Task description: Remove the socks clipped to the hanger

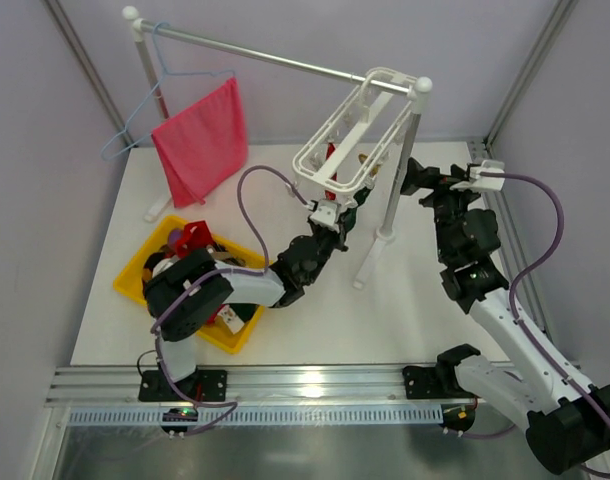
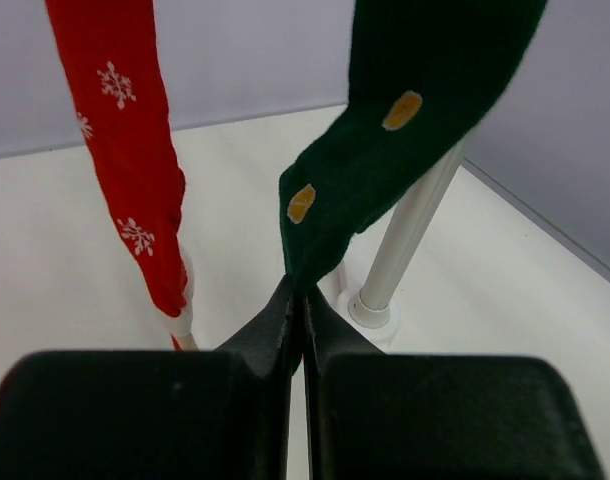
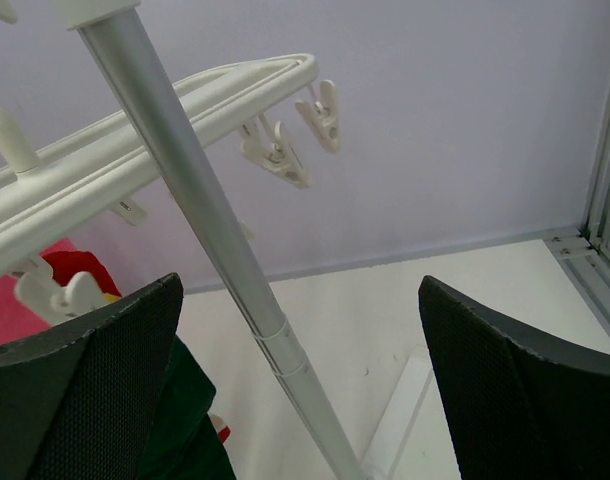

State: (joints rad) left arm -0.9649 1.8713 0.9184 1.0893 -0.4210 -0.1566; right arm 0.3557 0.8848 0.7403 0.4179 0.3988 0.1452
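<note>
Left claw point(image 2: 297, 297) was pinched shut on the lower tip of my dark green sock point(image 2: 405, 120). The sock hung from the white clip hanger point(image 1: 320, 160), on the rail point(image 1: 275, 58) toward the counter's point(image 1: 315, 310) far right corner. A red snowflake sock point(image 2: 125, 150) hung just beside it. Right claw point(image 3: 300, 300) stood wide near the rack's upright pole point(image 3: 185, 170), holding nothing.

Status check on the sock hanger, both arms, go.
Left gripper shut on dark green sock toe. Right gripper open, facing rack pole, holding nothing. Red sock also hanging from white hanger.
</note>
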